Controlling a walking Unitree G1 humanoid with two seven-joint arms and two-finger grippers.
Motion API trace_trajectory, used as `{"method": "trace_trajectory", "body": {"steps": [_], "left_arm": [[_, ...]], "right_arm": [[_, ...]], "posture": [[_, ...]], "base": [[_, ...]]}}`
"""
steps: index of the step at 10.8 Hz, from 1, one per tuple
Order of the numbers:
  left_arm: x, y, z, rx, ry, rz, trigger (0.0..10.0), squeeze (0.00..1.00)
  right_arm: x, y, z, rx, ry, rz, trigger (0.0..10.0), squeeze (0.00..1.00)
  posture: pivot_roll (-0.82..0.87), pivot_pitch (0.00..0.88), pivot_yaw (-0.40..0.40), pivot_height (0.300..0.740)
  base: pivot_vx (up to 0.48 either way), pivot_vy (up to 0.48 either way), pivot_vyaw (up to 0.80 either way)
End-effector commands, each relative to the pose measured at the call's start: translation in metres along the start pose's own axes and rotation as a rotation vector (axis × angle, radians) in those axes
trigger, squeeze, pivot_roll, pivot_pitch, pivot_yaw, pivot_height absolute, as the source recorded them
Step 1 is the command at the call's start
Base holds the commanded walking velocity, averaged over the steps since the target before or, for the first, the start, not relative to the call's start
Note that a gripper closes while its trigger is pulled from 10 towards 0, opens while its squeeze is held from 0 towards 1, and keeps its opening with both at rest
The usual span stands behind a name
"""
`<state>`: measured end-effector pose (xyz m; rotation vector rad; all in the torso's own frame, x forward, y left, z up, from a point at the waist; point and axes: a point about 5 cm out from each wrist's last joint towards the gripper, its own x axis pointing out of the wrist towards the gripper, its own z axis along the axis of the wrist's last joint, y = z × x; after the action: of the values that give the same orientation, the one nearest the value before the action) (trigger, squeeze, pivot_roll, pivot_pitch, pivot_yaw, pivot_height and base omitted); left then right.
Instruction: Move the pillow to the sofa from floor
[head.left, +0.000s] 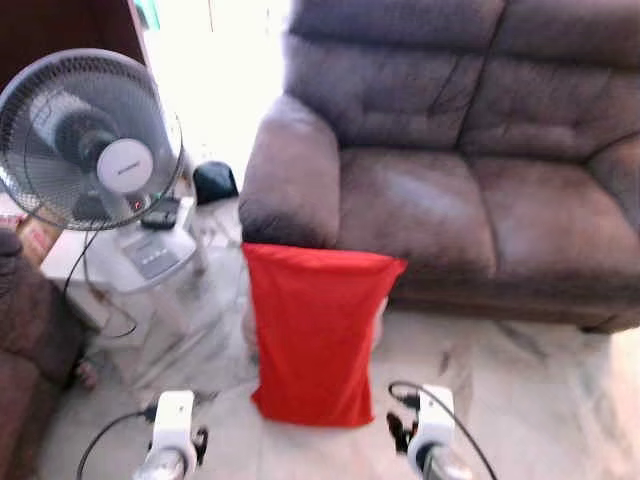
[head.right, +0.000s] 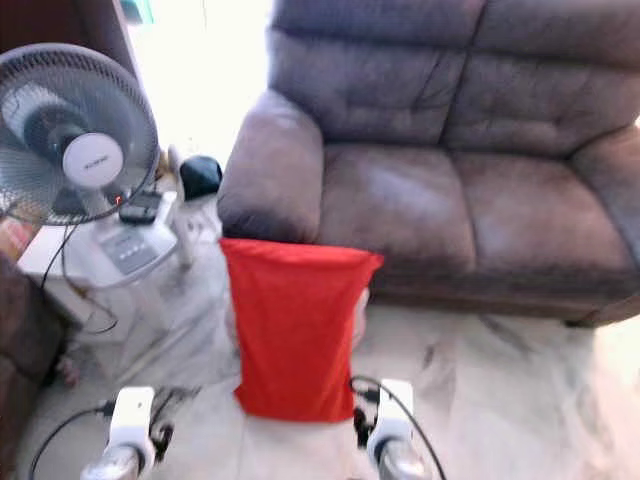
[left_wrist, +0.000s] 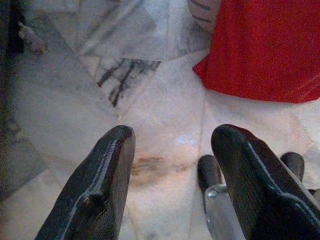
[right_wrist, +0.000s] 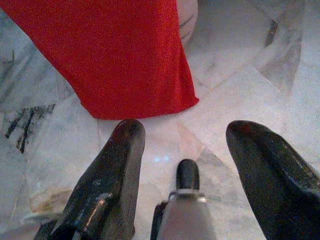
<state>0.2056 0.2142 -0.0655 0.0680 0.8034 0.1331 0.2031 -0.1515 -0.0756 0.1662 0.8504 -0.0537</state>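
Left gripper (left_wrist: 172, 137): two long black fingers spread wide, nothing between them, held above the pale marble floor (left_wrist: 75, 115), with the red cloth's lower corner just ahead. Right gripper (right_wrist: 185, 132): likewise spread wide, pinching nothing, poised over the floor close to the red cloth's bottom edge, not touching it. Both wrists low in the head views, one on either side of the pillow's foot.

Red fabric-covered pillow (head.left: 315, 335): upright on the floor, top edge leaning against the front of the brown leather sofa (head.left: 470, 190) just below its left armrest; pale striped patches peeking out at both sides of the red cover.

Grey-caged standing fan (head.left: 85, 140) with white hub: a small dark mark on the hub, too blurred to read. Below it a white control base on a low white stand (head.left: 150, 255), a black cord trailing down. A dark rounded object (head.left: 215, 182) on the floor behind, by the sofa arm.

White marble tiles with grey and black veining; strong glare from the bright opening behind the fan.
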Motion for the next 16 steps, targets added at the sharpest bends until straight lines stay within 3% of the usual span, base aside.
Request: {"method": "trace_trajectory", "body": {"steps": [1,16], "left_arm": [[-0.0012,-0.0034,-0.0049,0.016,0.012,-0.019,10.0,0.0],[-0.0006,-0.0055,-0.0033,0.014,0.013,-0.035,10.0,0.0]], "right_arm": [[-0.0013,-0.0038,-0.0057,0.0,0.023,-0.016,10.0,0.0],[-0.0013,-0.0033,-0.0061,0.003,0.027,-0.015,10.0,0.0]], "posture": [[0.07,0.066,-0.027,0.74],[0.07,0.066,-0.026,0.74]], "base": [[0.0,0.0,0.0],[0.0,0.0,-0.06]]}}
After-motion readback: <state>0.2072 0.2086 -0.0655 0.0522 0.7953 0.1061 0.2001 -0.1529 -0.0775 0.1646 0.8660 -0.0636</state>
